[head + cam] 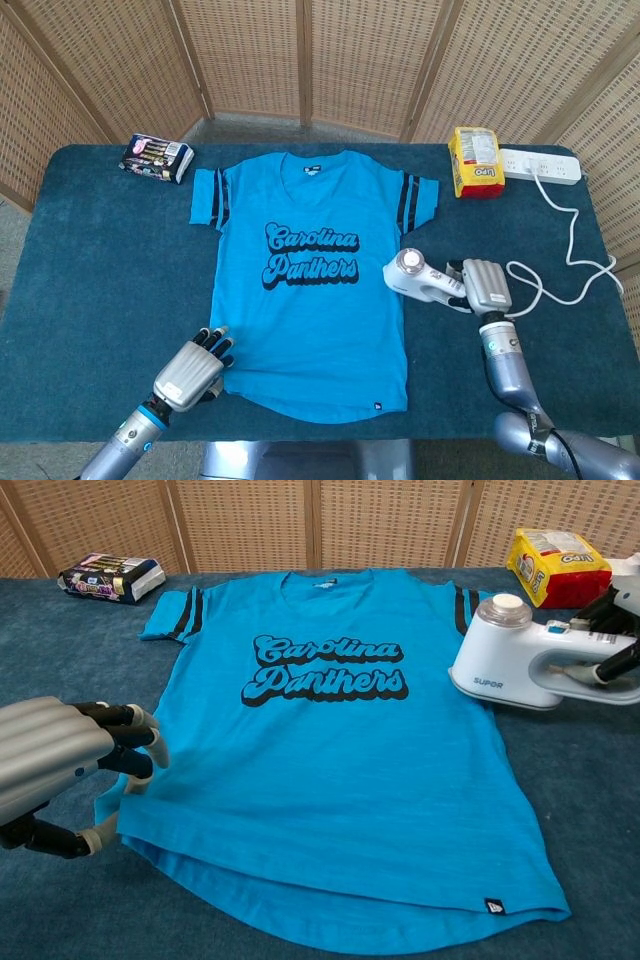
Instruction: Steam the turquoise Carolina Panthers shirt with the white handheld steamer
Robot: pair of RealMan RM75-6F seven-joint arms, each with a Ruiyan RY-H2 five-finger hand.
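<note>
Now the right hand grips the white handheld steamer at the turquoise shirt's edge; the left hand pinches the hem. Next: sweep across the fabric.

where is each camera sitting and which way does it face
Head view: high up, looking steeply down on the whole table; both forearms show, left robot hand at the shirt hem, right robot hand holding the steamer.
Chest view: low, near the table's front edge, looking across toward the wicker screen; the left robot hand looms close, only the right robot hand's fingers show.
Both share shirt, steamer, yellow packet, dark packet.
</note>
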